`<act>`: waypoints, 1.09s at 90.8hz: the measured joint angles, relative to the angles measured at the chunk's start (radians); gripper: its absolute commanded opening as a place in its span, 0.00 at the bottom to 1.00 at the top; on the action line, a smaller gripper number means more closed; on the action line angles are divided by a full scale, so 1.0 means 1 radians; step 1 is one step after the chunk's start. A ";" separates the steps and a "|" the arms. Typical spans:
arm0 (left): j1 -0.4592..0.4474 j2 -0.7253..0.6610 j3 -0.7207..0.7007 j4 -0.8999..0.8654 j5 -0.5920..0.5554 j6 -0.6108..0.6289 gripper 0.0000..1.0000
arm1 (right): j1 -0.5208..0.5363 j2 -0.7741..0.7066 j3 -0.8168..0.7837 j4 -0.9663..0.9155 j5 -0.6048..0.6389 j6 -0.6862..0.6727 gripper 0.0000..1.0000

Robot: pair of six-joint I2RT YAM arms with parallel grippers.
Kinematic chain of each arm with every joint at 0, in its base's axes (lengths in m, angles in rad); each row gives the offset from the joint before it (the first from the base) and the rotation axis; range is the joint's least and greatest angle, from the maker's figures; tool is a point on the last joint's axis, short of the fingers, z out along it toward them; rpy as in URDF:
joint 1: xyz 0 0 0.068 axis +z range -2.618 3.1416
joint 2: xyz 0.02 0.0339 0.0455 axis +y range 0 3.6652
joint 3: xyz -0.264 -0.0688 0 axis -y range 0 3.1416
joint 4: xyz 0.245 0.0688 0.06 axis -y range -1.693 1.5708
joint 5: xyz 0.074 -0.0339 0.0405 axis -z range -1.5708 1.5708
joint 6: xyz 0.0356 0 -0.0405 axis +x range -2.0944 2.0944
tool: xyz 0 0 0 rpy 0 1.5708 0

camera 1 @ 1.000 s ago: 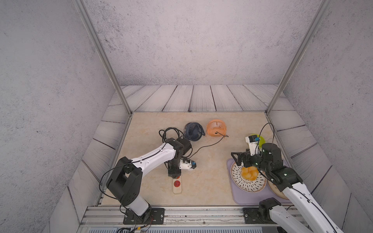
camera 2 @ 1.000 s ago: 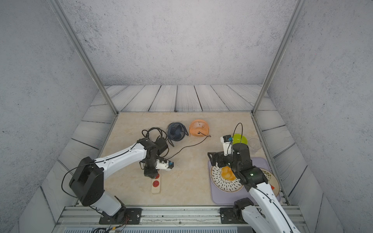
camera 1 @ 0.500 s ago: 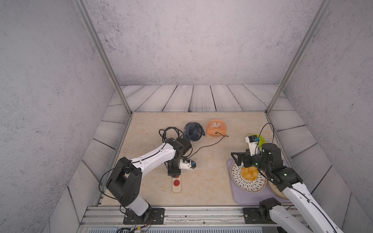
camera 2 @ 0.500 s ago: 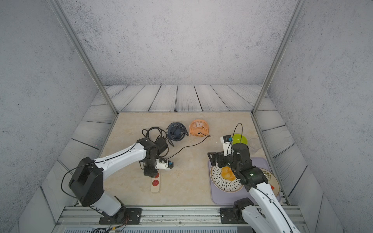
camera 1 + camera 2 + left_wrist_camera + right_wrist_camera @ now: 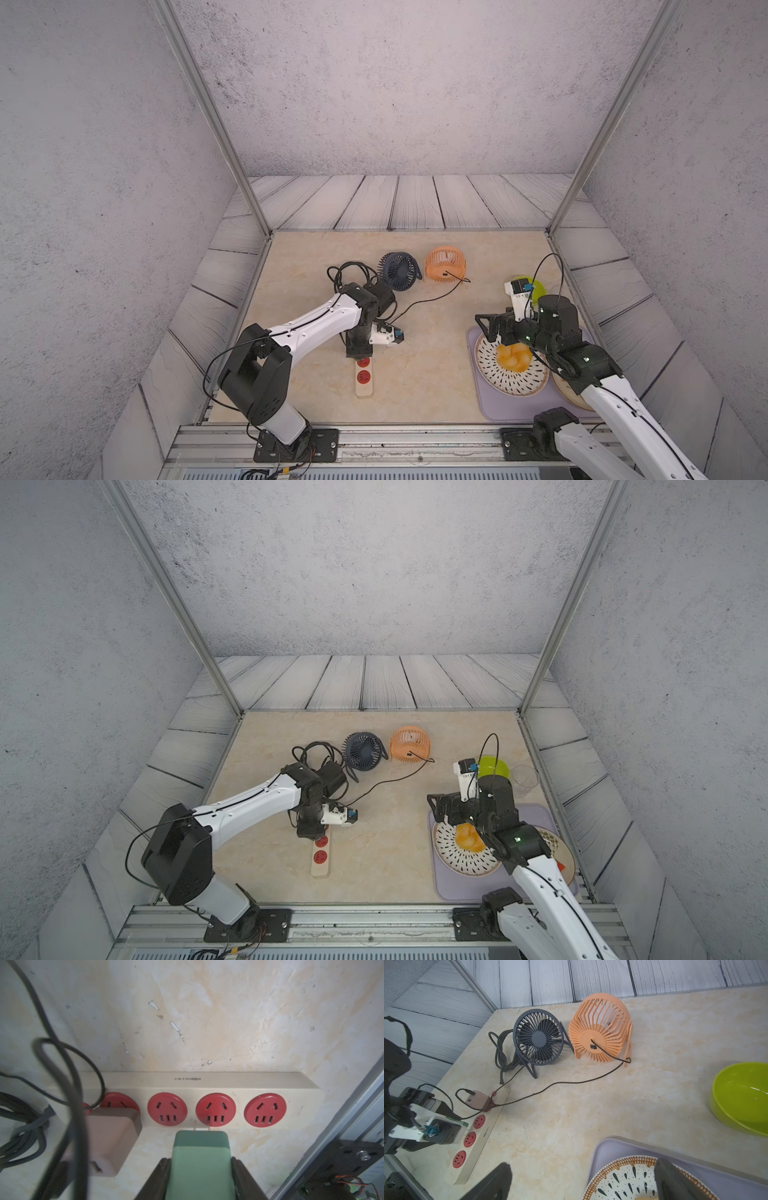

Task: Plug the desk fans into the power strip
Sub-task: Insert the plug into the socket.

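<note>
Left tool (image 5: 200, 1164) clamps a green plug (image 5: 200, 1147), prongs just at a red socket (image 5: 215, 1108) of the power strip (image 5: 239, 1082) lying on the desk (image 5: 228, 1022) beneath it (right tool (image 5: 583, 1174) gapes wide, empty)

The left arm (image 5: 316, 328), lower left of the frame, and the right arm (image 5: 623, 409), lower right, wear white shells (image 5: 249, 802) dotted with small screws (image 5: 332, 308) between bulky black joints (image 5: 178, 854); thin black cables (image 5: 204, 376) loop off each. Each wrist carries a white camera bracket (image 5: 380, 336) with a blue connector (image 5: 399, 333); the left gripper (image 5: 199, 1159) and right gripper (image 5: 583, 1165) are matte black.
</note>
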 measured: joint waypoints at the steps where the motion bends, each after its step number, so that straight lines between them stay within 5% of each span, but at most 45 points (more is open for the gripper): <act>1: 0.000 0.000 0.000 -0.002 0.000 0.000 0.00 | 0.000 0.000 0.000 0.000 0.000 0.000 0.99; 99: -0.024 0.038 0.021 -0.055 0.034 -0.034 0.00 | 0.000 0.000 0.000 0.000 0.000 0.000 0.99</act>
